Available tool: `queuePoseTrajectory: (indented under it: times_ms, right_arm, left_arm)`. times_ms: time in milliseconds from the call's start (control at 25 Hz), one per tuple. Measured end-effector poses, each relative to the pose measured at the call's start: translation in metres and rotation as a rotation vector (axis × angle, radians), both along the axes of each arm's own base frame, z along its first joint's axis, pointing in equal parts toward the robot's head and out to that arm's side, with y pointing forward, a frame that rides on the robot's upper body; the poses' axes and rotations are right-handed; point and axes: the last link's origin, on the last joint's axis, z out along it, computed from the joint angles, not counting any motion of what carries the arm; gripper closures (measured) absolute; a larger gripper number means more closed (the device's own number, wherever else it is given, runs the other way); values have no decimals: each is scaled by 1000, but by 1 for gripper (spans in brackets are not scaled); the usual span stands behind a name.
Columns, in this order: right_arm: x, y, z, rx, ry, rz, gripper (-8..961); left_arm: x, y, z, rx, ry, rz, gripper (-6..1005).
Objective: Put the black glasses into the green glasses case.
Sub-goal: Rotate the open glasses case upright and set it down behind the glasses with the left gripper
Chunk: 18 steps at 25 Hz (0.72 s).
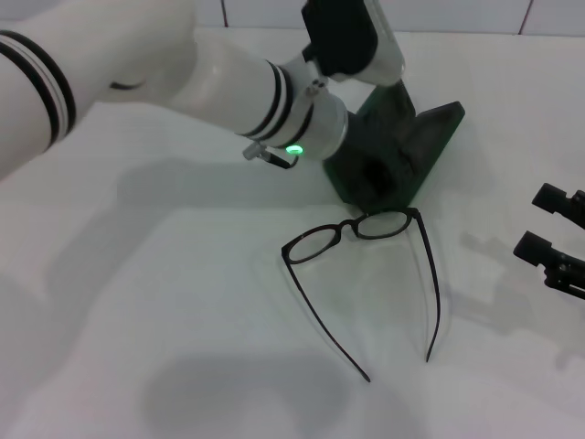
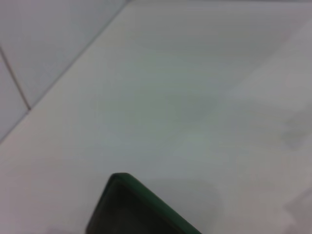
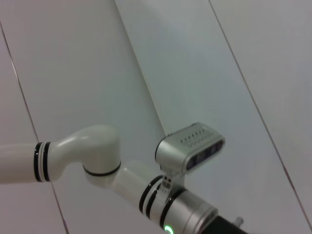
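Observation:
The black glasses (image 1: 358, 229) lie unfolded on the white table (image 1: 183, 302), lenses right in front of the green glasses case, temple arms pointing toward me. The green glasses case (image 1: 402, 146) stands open at the back middle, its lid tilted up. My left arm reaches across from the left, and its gripper (image 1: 379, 87) is at the raised lid, its tips hidden there. A corner of the case shows in the left wrist view (image 2: 131, 209). My right gripper (image 1: 546, 222) is open and empty, raised above the table at the right edge, well apart from the glasses.
A tiled wall (image 1: 457, 14) runs along the table's back edge. The left arm's forearm (image 1: 228, 87) hangs over the back left of the table. The right wrist view shows only the left arm (image 3: 97, 151) and the wall.

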Motion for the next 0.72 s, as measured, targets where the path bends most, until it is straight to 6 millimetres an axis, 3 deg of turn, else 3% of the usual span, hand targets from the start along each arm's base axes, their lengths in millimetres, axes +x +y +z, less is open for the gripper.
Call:
queuePoseTrajectory:
  times_ms: [400,720]
  right_arm:
    - [-1,-1,-1,8,-2,11,68]
    - [-1,0,-1,9,-3,17,69]
  left_arm:
    - [-12,-16,-19,-17,-6,27,994]
    - [-10,-23,-28,-17,-9,16,993]
